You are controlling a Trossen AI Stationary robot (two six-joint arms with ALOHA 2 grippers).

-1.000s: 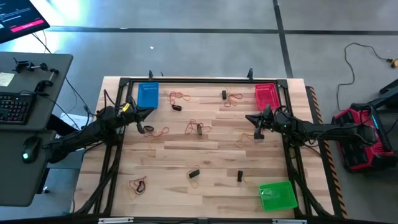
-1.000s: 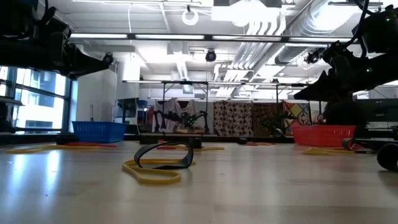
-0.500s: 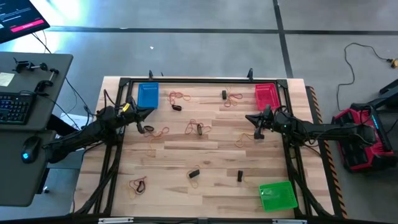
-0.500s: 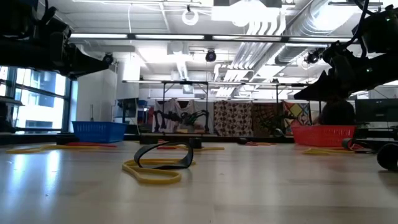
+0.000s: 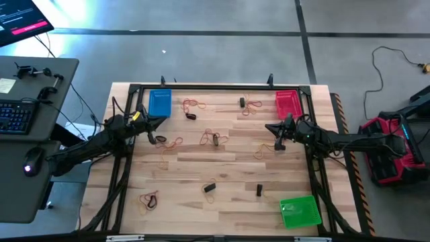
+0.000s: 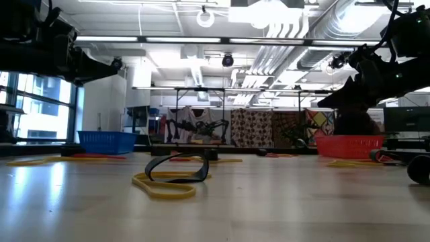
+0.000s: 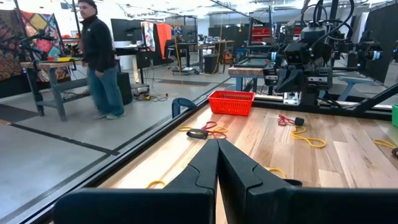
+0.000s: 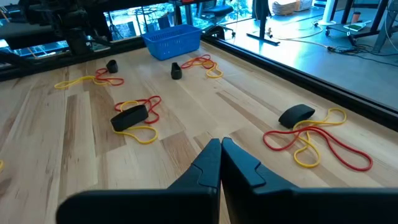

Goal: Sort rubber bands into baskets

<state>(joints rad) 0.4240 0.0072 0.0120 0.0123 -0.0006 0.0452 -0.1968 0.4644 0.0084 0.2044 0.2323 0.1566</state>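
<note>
Sorting looks unstarted to us: rubber bands [image 5: 213, 139] litter the tabletop [image 5: 228, 168], baskets [image 5: 159, 104] seem empty, both grippers' fingers [image 7: 214, 163] closed on nothing.

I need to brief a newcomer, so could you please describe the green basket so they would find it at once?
Look down on the wooden table. The green basket sits alone near one corner, on the right arm's side. The blue basket and red basket both sit along the opposite edge.
</note>
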